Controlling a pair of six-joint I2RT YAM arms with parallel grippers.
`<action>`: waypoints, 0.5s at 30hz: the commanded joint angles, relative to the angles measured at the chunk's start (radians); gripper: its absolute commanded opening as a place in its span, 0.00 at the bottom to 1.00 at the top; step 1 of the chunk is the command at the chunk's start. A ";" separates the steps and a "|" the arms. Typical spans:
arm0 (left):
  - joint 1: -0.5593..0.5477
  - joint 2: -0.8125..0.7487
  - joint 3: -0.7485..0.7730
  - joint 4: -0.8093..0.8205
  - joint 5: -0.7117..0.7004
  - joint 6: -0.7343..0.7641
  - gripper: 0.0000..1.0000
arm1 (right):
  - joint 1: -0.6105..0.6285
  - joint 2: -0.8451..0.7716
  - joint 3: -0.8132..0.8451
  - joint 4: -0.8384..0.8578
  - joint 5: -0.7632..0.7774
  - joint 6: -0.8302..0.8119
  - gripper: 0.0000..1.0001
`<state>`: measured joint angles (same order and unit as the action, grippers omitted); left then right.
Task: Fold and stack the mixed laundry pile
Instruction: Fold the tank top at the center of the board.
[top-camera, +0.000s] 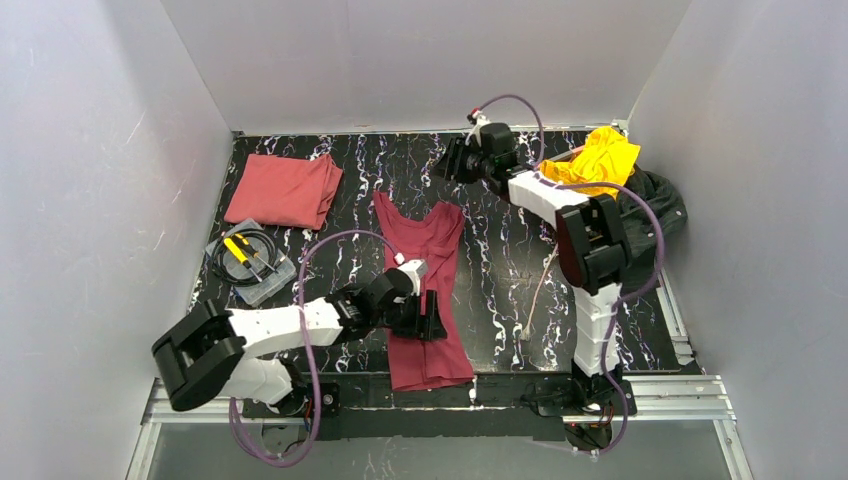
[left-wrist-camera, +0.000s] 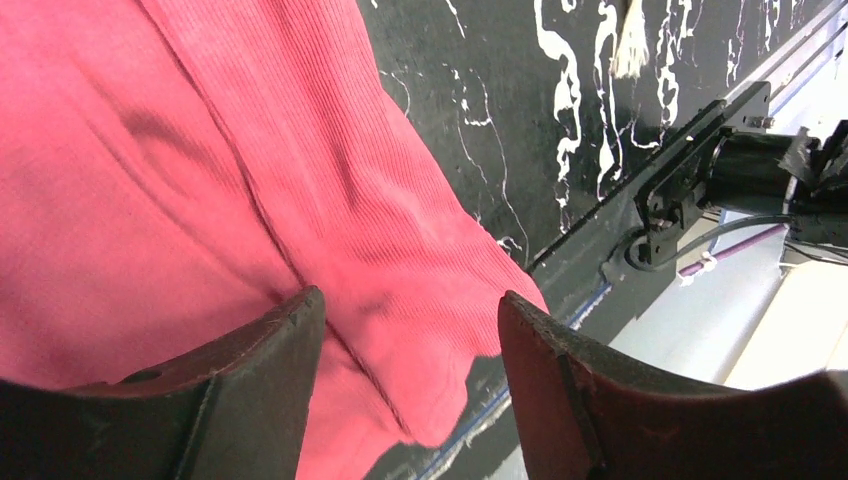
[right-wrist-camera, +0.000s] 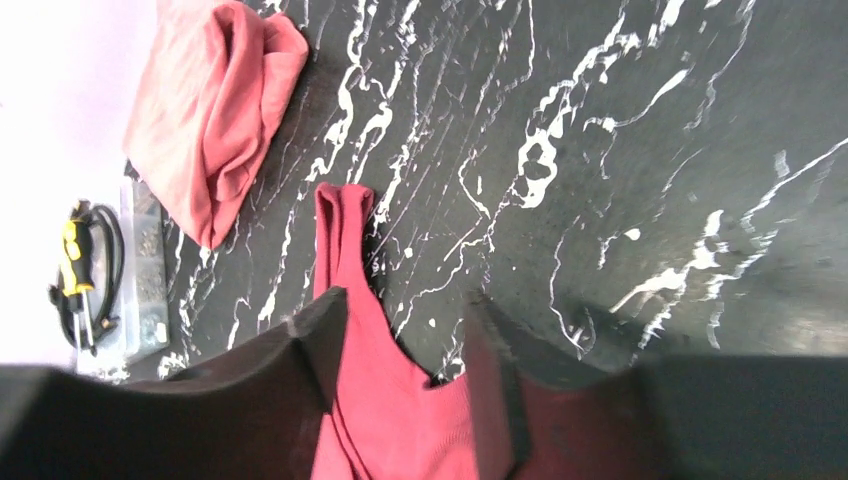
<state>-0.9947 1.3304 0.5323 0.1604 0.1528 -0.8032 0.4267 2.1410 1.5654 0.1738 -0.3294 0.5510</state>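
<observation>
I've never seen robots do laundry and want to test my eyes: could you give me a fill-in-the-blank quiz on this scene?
1. The folded salmon-red garment lies in the far ____ corner of the table.
2. Atop the black garment sits a bright ____ one.
3. The top under the left pincer is dark ____.
Missing words: left, yellow, maroon.

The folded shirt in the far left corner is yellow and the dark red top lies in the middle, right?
Not quite. The top view shows the folded shirt is salmon-red; the yellow one is bunched at the far right. The dark red top does lie in the middle.
</observation>
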 joint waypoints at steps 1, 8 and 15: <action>-0.007 -0.127 0.100 -0.297 -0.059 0.024 0.64 | 0.001 -0.153 -0.030 -0.146 0.058 -0.179 0.61; 0.066 -0.172 0.172 -0.447 -0.200 -0.071 0.73 | 0.026 -0.268 -0.171 -0.206 -0.058 -0.234 0.69; 0.234 -0.048 0.212 -0.276 -0.180 -0.076 0.73 | 0.067 -0.245 -0.264 -0.188 -0.046 -0.256 0.62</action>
<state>-0.8391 1.2175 0.6964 -0.1799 -0.0063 -0.8722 0.4740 1.8858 1.3331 -0.0170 -0.3611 0.3290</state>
